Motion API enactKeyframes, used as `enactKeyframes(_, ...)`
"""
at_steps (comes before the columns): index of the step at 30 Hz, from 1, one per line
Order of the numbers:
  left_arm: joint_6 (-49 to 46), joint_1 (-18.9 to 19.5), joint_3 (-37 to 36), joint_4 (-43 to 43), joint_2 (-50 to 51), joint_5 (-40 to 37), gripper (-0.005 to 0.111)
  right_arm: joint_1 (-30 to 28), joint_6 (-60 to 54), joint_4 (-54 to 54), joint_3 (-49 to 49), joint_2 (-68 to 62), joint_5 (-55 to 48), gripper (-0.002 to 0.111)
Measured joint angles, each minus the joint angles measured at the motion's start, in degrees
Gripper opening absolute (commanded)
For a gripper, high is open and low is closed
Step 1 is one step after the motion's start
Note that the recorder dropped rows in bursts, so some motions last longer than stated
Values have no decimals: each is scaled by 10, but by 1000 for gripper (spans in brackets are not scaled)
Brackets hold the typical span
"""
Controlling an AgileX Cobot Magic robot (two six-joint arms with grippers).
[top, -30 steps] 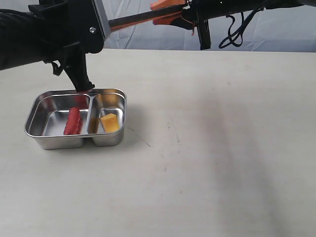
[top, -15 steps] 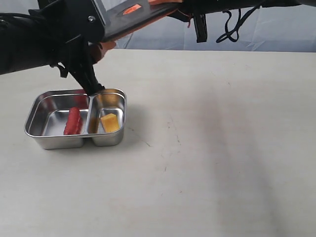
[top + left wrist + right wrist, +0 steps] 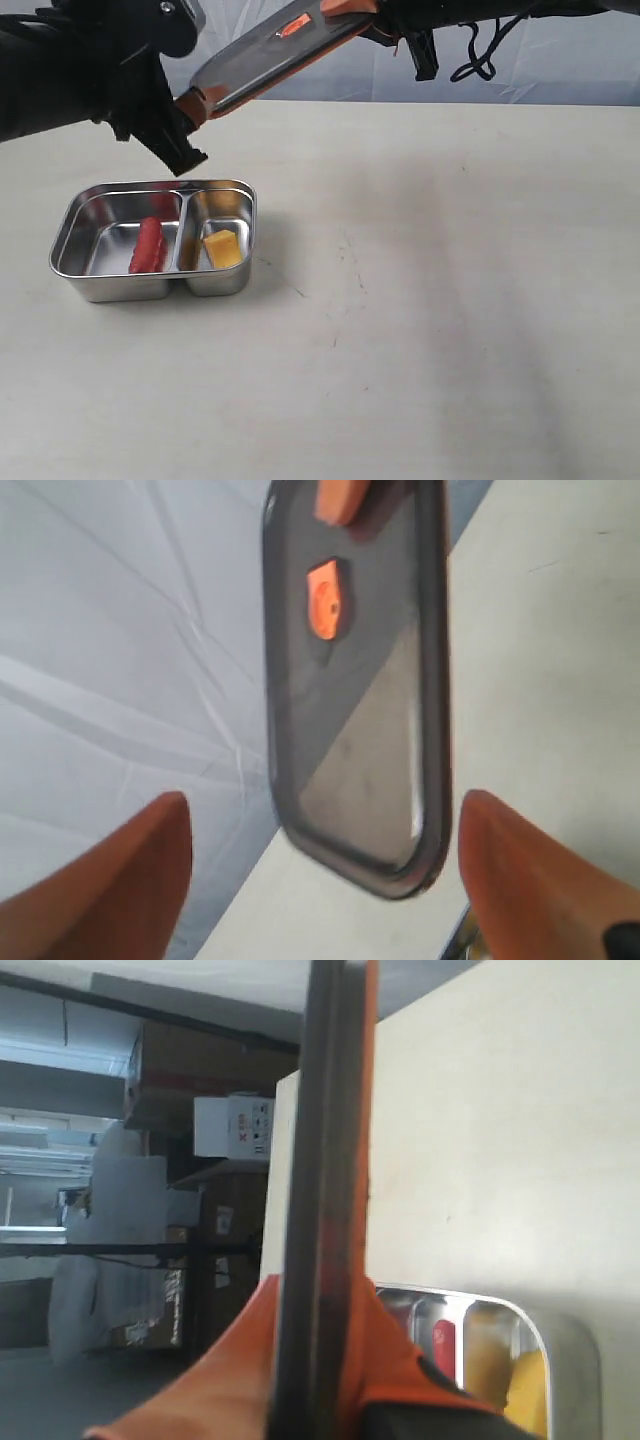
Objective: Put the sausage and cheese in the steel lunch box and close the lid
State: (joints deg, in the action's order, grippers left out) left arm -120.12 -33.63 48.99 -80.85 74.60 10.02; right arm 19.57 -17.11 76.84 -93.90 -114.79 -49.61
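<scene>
The steel lunch box (image 3: 68,232) sits on the table at the left. The red sausage (image 3: 148,246) lies in its left compartment and the yellow cheese (image 3: 222,248) in its right one. The dark lid (image 3: 265,55) hangs tilted in the air above and behind the box, with my right gripper (image 3: 350,10) shut on its upper end. In the right wrist view the lid (image 3: 320,1140) is edge-on between the orange fingers (image 3: 240,1370), with the box (image 3: 565,1345) below. My left gripper (image 3: 188,128) is open by the lid's lower end; its wrist view shows the lid (image 3: 355,700) and orange valve (image 3: 325,600) ahead of the spread fingers (image 3: 520,880).
The pale tabletop (image 3: 430,300) stretches to the right of the box with only faint marks on it. A grey backdrop (image 3: 560,70) stands behind the table. Cables (image 3: 480,55) hang from the right arm at the top.
The lid has swung from near level to a tilt, its lower end dropping toward the left gripper. The left gripper has opened and let go of the lid.
</scene>
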Motion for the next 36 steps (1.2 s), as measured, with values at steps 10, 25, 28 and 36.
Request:
enactKeyframes(10,0,0,0,-117,-41,200,30,1,-71,-20,0,0,92,-1)
enactKeyframes(25,0,9,0,-184,-56,425,0,122,-312,180,20,-52,86,-1)
enactKeyframes(28,0,31,0,-186,-74,421,0,129,-351,212,42,-42,82,-1)
enactKeyframes(36,0,92,0,-189,-100,366,0,136,-365,224,139,-22,85,-1)
